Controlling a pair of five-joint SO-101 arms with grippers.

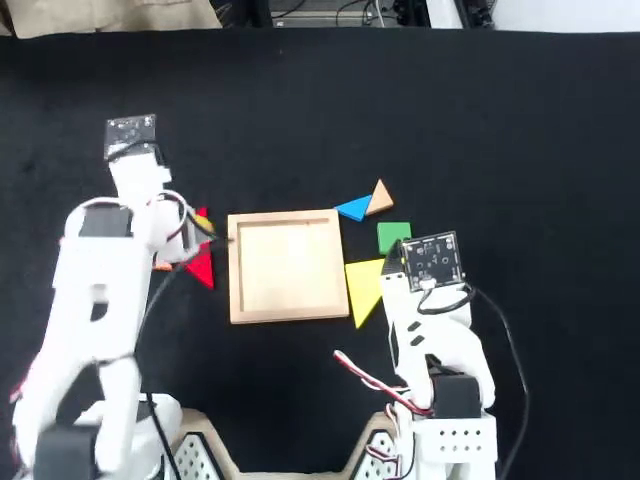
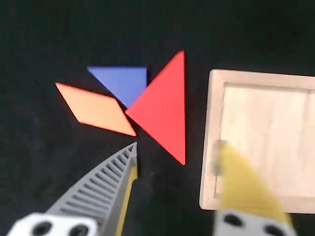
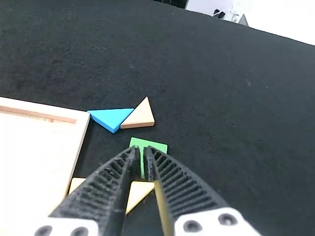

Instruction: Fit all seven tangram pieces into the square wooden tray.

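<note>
The square wooden tray lies with nothing in it. Left of it lie a red triangle, a dark blue triangle and an orange parallelogram. My left gripper is open above the red triangle's corner, beside the tray's left wall. Right of the tray lie a yellow triangle, a green square, a light blue triangle and a tan triangle. My right gripper is shut and holds nothing, over the green square's near edge.
A black cloth covers the table, bare beyond the pieces towards the far side. Cables trail from both arm bases at the near edge. Pale equipment shows past the table's far edge.
</note>
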